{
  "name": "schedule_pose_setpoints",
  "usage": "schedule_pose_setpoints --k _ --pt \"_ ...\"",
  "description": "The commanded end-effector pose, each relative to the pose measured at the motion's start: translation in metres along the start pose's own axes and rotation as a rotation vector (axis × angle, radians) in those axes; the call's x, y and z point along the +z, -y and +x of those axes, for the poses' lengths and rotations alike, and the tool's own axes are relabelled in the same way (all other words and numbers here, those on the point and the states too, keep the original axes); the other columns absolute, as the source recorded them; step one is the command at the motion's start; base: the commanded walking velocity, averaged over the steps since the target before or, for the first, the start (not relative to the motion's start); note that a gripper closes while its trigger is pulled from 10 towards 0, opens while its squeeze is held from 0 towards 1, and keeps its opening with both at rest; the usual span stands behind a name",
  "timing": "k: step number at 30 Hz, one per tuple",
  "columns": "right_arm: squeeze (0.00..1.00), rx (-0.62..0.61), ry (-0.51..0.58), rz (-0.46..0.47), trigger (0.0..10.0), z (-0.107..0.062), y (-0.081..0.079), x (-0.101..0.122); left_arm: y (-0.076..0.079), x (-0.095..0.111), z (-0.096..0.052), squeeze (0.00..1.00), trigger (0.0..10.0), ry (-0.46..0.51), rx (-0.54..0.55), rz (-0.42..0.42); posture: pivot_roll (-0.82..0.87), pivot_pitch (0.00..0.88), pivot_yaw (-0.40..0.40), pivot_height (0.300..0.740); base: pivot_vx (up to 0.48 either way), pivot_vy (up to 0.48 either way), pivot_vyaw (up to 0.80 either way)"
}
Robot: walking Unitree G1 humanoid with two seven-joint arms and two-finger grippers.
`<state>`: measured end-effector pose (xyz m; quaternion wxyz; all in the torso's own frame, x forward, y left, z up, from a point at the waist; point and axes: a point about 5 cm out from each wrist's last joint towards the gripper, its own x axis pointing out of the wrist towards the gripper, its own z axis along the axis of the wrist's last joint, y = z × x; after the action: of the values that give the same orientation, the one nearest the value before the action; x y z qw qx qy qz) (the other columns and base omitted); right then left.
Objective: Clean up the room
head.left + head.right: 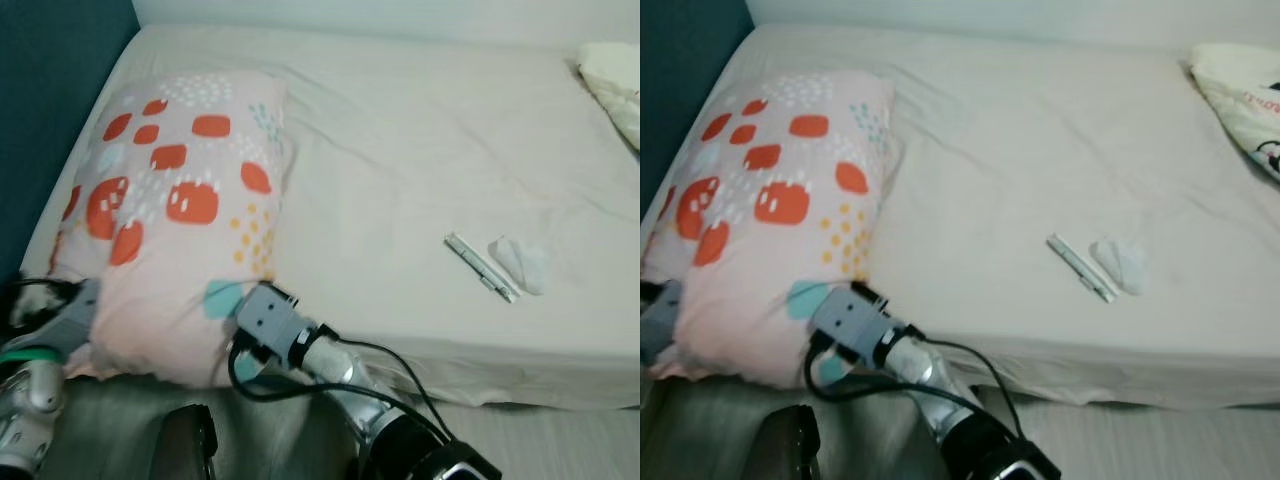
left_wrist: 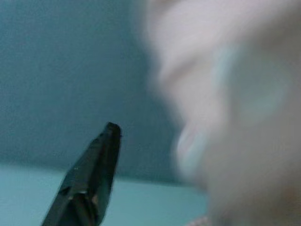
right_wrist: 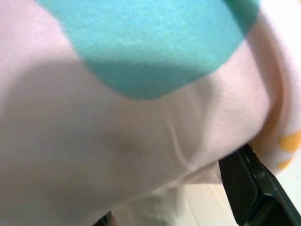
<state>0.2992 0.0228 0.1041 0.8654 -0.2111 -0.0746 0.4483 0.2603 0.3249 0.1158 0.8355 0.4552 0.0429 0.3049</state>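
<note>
Both grippers are on the near edge of the patterned pillow [image 1: 175,215], which overhangs the bed's [image 1: 420,140] head corner: right gripper [image 3: 188,197] is open at its hem, left gripper's [image 1: 45,300] grip I can't tell, so lift evenly to avoid dragging

Silver arms [image 1: 345,375], blk cables, grey wrist box [image 1: 268,315]

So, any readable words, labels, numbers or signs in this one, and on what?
None can be read.
Cream item at the bed's far right corner: a small red printed mark, too blurred to read.
Pillow: red, teal and yellow shapes, no text.
</note>
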Motion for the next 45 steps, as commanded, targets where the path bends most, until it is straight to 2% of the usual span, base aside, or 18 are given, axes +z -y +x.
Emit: schedule_pose_setpoints --k 1,6,10,12,13,14,16,18,21,24,28,30,34,37,38,40,42,45 --pt "0.00 0.064 0.007 0.008 10.0 -0.004 -0.014 -0.005 -0.015 -0.011 -0.025 0.00 10.0 -0.059 0.028 -0.054 0.10 0.188 0.019 0.565 0.000 0.000 0.00" --pt "0.00 0.045 -0.021 0.010 10.0 -0.014 -0.005 -0.015 -0.029 0.011 -0.059 0.00 10.0 0.009 -0.057 -0.114 0.13 0.194 0.015 0.565 0.000 0.000 0.00" --pt "0.00 -0.040 -0.046 -0.009 10.0 -0.036 0.024 -0.026 -0.030 0.051 -0.090 0.00 10.0 0.127 -0.228 -0.182 0.15 0.209 0.005 0.565 0.000 0.000 0.00" --pt "0.00 -0.040 -0.046 -0.009 10.0 -0.036 0.024 -0.026 -0.030 0.051 -0.090 0.00 10.0 0.127 -0.228 -0.182 0.15 0.209 0.005 0.565 0.000 0.000 0.00" --pt "0.00 -0.141 -0.048 -0.031 10.0 -0.057 0.051 -0.028 -0.026 0.069 -0.110 0.00 10.0 0.244 -0.426 -0.261 0.15 0.213 0.000 0.565 0.000 0.000 0.00" --pt "0.00 -0.141 -0.048 -0.031 10.0 -0.057 0.051 -0.028 -0.026 0.069 -0.110 0.00 10.0 0.244 -0.426 -0.261 0.15 0.213 0.000 0.565 0.000 0.000 0.00" --pt "0.00 -0.232 -0.061 -0.064 10.0 -0.076 0.073 -0.030 -0.015 0.072 -0.129 0.00 10.0 0.248 -0.687 -0.345 0.15 0.213 0.000 0.565 0.000 0.000 0.00" --pt "0.00 -0.299 -0.076 -0.082 10.0 -0.085 0.085 -0.031 -0.010 0.063 -0.134 0.00 10.0 0.170 -0.791 -0.365 0.13 0.214 -0.001 0.565 0.000 0.000 0.00" --pt "0.00 -0.374 -0.091 -0.095 10.0 -0.093 0.096 -0.032 -0.005 0.052 -0.134 0.00 10.0 0.108 -0.824 -0.364 0.12 0.213 0.002 0.565 0.000 0.000 0.00" --pt "0.00 -0.589 -0.160 -0.114 10.0 -0.114 0.119 -0.038 -0.002 0.022 -0.114 0.00 10.0 -0.153 -0.675 -0.330 0.09 0.209 0.012 0.565 0.000 0.000 0.00" --pt "0.00 -0.681 -0.206 -0.081 10.0 -0.125 0.123 -0.046 -0.011 0.003 -0.102 0.00 10.0 -0.322 -0.442 -0.274 0.07 0.199 0.038 0.565 0.000 0.000 0.00" --pt "0.00 -0.694 -0.211 -0.069 10.0 -0.127 0.123 -0.046 -0.014 -0.001 -0.100 0.00 10.0 -0.355 -0.410 -0.276 0.07 0.199 0.038 0.565 0.000 0.000 0.00" --pt "0.00 -0.722 -0.227 -0.055 10.0 -0.135 0.124 -0.049 -0.009 -0.006 -0.084 0.00 10.0 -0.361 -0.382 -0.314 0.07 0.194 0.039 0.565 0.000 0.000 0.00" --pt "0.00 -0.787 -0.276 -0.073 10.0 -0.145 0.128 -0.054 0.009 -0.003 -0.047 0.00 10.0 -0.361 -0.404 -0.468 0.07 0.198 0.026 0.565 0.000 0.000 0.00" --pt "0.00 -0.787 -0.276 -0.073 10.0 -0.145 0.128 -0.054 0.009 -0.003 -0.047 0.00 10.0 -0.361 -0.404 -0.468 0.07 0.198 0.026 0.565 0.000 0.000 0.00" --pt "0.00 -0.830 -0.301 -0.072 10.0 -0.149 0.129 -0.056 0.019 0.004 -0.032 0.00 10.0 -0.329 -0.449 -0.507 0.06 0.202 0.022 0.565 0.000 0.000 0.00" --pt "0.00 -0.909 -0.345 -0.081 10.0 -0.156 0.132 -0.059 0.038 0.028 0.001 0.00 10.0 -0.237 -0.544 -0.555 0.03 0.212 0.020 0.565 0.000 0.000 0.00" --pt "0.00 -0.921 -0.338 -0.074 10.0 -0.157 0.133 -0.056 0.045 0.042 0.014 0.00 10.0 -0.206 -0.600 -0.595 0.02 0.214 0.023 0.565 0.000 0.000 0.00"
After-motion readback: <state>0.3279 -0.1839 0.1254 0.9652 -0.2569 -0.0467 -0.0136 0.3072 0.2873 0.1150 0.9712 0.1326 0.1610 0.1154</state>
